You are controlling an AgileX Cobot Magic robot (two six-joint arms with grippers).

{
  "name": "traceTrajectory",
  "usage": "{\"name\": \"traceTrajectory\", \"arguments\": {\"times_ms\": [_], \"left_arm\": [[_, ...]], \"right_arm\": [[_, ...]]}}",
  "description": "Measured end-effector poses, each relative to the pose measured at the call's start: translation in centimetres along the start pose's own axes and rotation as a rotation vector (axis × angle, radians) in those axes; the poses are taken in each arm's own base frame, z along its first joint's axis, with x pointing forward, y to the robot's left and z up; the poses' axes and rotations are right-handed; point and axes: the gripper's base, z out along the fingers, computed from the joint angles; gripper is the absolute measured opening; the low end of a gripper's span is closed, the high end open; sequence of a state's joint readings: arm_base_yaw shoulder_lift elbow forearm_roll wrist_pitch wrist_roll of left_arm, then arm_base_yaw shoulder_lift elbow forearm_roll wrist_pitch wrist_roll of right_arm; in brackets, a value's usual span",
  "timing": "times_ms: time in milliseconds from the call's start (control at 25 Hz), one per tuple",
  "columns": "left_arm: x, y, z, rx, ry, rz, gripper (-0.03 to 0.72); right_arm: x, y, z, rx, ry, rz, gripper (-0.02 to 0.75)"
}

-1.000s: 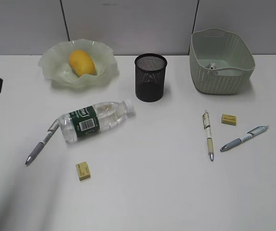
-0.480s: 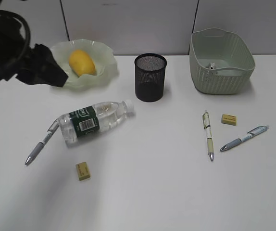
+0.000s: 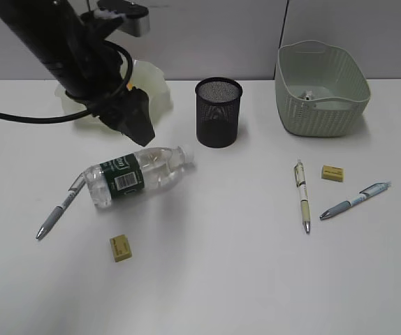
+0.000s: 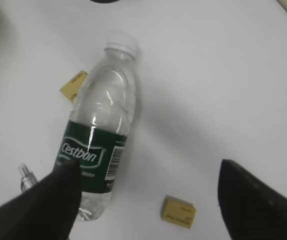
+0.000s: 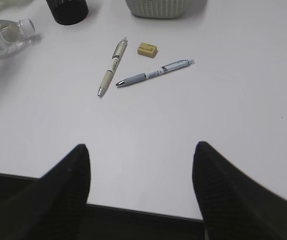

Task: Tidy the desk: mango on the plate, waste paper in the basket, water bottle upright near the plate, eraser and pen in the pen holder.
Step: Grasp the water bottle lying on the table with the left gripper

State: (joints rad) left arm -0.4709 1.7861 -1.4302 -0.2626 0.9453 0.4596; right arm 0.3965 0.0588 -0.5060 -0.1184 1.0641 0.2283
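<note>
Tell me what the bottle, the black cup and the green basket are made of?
The bottle looks like clear, shiny plastic: you can see through it, and it has a glossy green label. The black cup seems to be metal wire mesh, full of tiny holes. The basket looks like matte pale green plastic moulded with a woven pattern, though it is hard to be sure.

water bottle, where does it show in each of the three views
Exterior view: water bottle lies on its side, left of centre, cap toward the pen holder.
Left wrist view: fills the centre-left, cap up.
Right wrist view: only its cap end, top left corner.
Shared landmark: its white cap.
</note>
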Motion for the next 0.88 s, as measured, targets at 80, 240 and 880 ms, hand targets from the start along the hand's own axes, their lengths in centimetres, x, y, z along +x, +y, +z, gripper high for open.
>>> {"name": "traceTrajectory", "arguments": {"times_ms": [80, 240, 880], "left_arm": [[-0.8, 0.6, 1.5, 0.012, 0.053, 0.012, 0.656], [-1.8, 1.7, 3.6, 0.016, 0.158, 0.041, 0.657], [-2.9, 2.9, 10.6, -0.052, 0.346, 0.207, 0.692]], "right_arm": [[0.0, 0.0, 0.0, 0.000, 0.000, 0.000, 0.510], [0.0, 0.0, 0.0, 0.000, 0.000, 0.000, 0.510], [0.0, 0.0, 0.0, 0.000, 0.000, 0.000, 0.510]]}}
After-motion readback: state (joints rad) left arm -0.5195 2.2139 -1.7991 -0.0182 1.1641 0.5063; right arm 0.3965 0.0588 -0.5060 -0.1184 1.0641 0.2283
